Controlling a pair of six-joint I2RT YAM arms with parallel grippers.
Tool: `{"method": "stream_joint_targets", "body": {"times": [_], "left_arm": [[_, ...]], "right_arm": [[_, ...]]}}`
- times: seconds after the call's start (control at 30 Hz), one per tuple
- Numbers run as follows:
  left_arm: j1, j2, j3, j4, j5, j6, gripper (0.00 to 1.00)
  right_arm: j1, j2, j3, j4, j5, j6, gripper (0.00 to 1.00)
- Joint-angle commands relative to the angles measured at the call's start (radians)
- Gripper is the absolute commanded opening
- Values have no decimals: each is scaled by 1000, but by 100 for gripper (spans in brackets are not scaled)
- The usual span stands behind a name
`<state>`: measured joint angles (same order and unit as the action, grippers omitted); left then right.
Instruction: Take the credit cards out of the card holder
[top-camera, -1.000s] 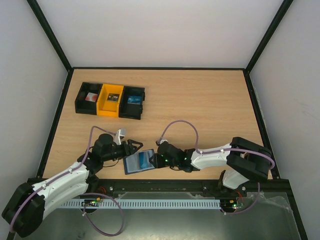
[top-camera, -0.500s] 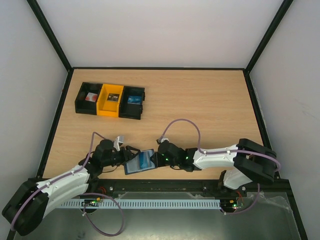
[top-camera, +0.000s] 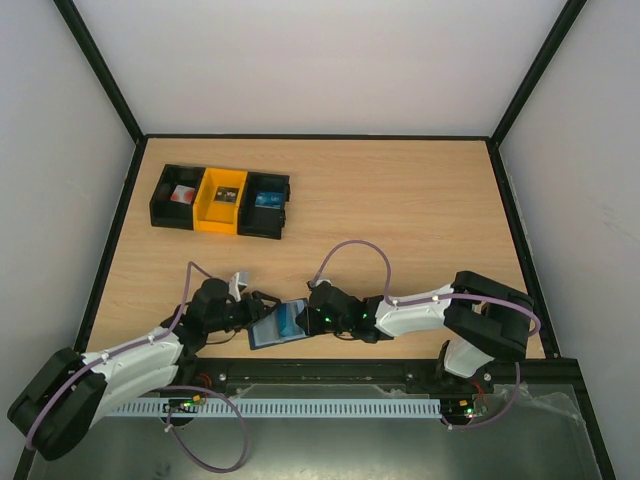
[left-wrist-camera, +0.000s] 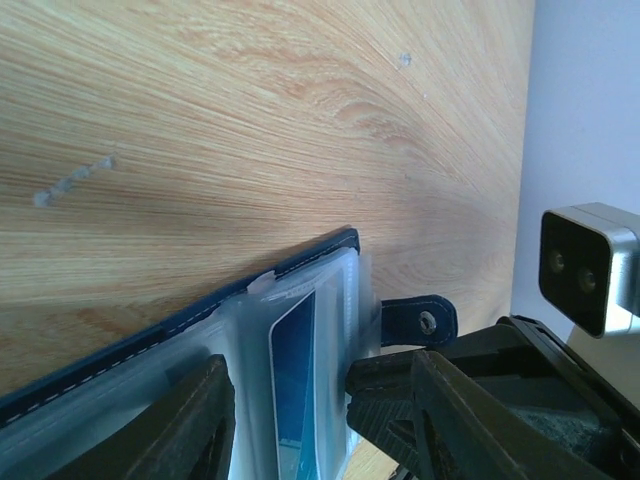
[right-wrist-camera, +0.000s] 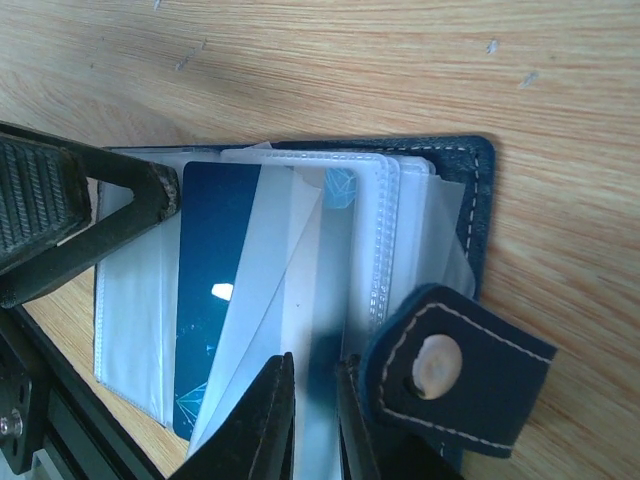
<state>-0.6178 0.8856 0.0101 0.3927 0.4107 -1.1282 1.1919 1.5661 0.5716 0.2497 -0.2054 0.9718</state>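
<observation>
Fingers (right-wrist-camera: 268, 420) of the right gripper (right-wrist-camera: 312, 362) almost together, pinched on a thin clear sleeve leaf with a bluish layer inside; cannot tell whether the pinch takes a card itself or only the plastic. Just beside them, a closing tab (right-wrist-camera: 455, 375), navy with pale stitching and a round snap, standing out from one short edge of the card holder (right-wrist-camera: 478, 200). Card holder open and flat on the wooden table (top-camera: 400, 220), close to the near edge, between the two arms, navy cover down and a fan of clear plastic sleeves up. Of the credit cards (right-wrist-camera: 215, 300), one dark blue and plainly seen in a sleeve at the left of the fan; a paler blue patch showing through the leaves nearer the middle. Fingers (left-wrist-camera: 200, 425) of the left gripper (left-wrist-camera: 318, 375) wide apart, one on each side of the sleeve stack, closed on nothing; in the right wrist view, one of these fingertips at the upper corner of the dark blue card. Grippers facing each other across the holder, left from the left, right from the right. Farther off, at the far left of the table and well apart from the holder, a row of three small bins side by side: black bin (top-camera: 168, 217), yellow bin (top-camera: 218, 224), second black bin (top-camera: 262, 231), each with a small item inside, too small to name.
</observation>
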Motion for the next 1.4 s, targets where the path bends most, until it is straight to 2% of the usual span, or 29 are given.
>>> {"method": "stream_joint_targets", "body": {"times": [0.0,0.27,0.63,0.87,1.1,1.37], "left_arm": [[-4,-5,-23,44,-1,-13,50],[-6,22,-47,103,-13,-36,44],[-16,146,-45,204,-15,-39,41],[-30,223,-25,254,3,-38,30],[-30,205,-21,233,-3,-27,3],[-30,120,-10,134,-35,3,3]], "right_arm": [[5,21,-26,-27,35,12,14],[5,23,-38,-11,34,16,14],[5,22,-46,-8,32,17,14],[5,31,-45,-4,30,19,14],[5,29,-45,-7,35,24,14],[5,23,-53,-10,44,29,15]]}}
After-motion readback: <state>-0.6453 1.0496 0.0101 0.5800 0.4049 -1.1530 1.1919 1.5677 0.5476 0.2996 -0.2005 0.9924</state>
